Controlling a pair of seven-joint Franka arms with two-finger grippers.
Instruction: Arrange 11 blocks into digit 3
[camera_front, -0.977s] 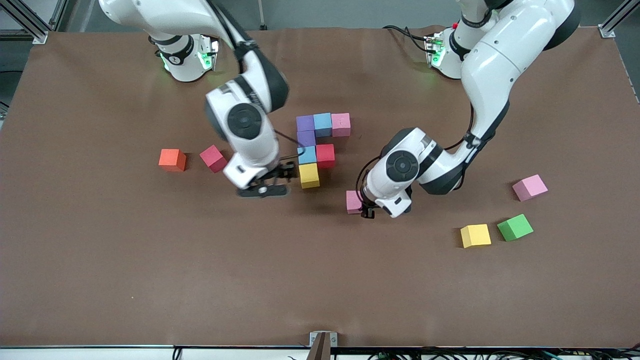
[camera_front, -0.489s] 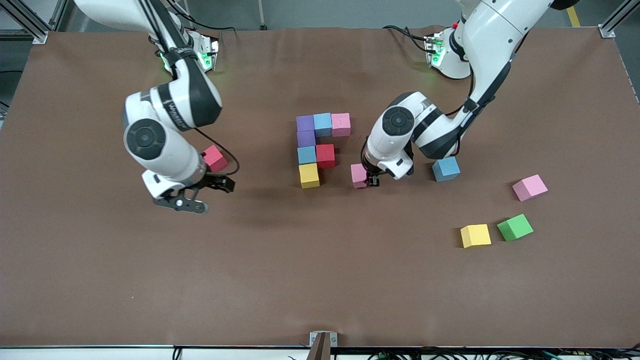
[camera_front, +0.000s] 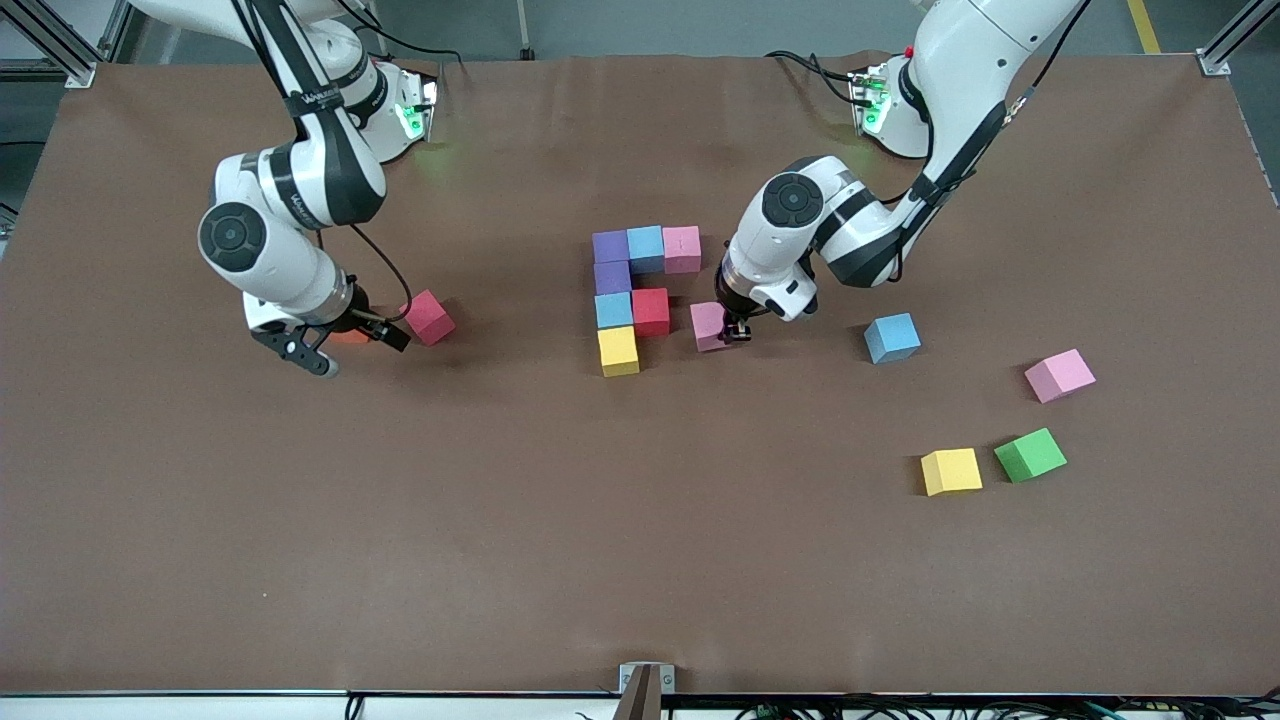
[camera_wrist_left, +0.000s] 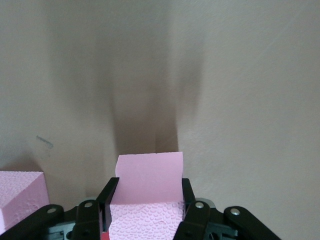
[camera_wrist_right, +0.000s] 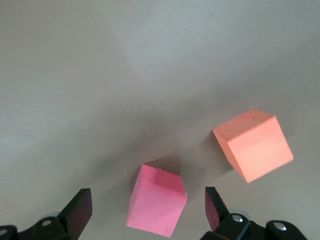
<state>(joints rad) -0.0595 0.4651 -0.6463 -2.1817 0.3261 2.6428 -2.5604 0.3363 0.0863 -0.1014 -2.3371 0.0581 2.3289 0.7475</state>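
Note:
The partial digit 3 stands mid-table: a purple (camera_front: 610, 246), a light blue (camera_front: 645, 248) and a pink block (camera_front: 682, 248) form one bar. A purple (camera_front: 612, 277), a light blue (camera_front: 613, 310) and a yellow block (camera_front: 618, 351) run down as a column, with a red block (camera_front: 651, 311) beside the light blue. My left gripper (camera_front: 735, 330) (camera_wrist_left: 147, 192) is shut on a pink block (camera_front: 709, 326) (camera_wrist_left: 149, 180), held low next to that red block with a small gap. My right gripper (camera_front: 345, 342) (camera_wrist_right: 146, 206) hangs open over a loose red block (camera_front: 428, 317) (camera_wrist_right: 156, 207).
An orange cube (camera_wrist_right: 253, 145) lies beside the loose red block, mostly hidden under the right hand in the front view. Toward the left arm's end lie a light blue (camera_front: 891, 337), a pink (camera_front: 1060, 375), a yellow (camera_front: 950, 471) and a green block (camera_front: 1030, 455).
My left gripper carried the pink block away from the front camera to the red block's side. My right arm swung from the figure to the loose red and orange cubes.

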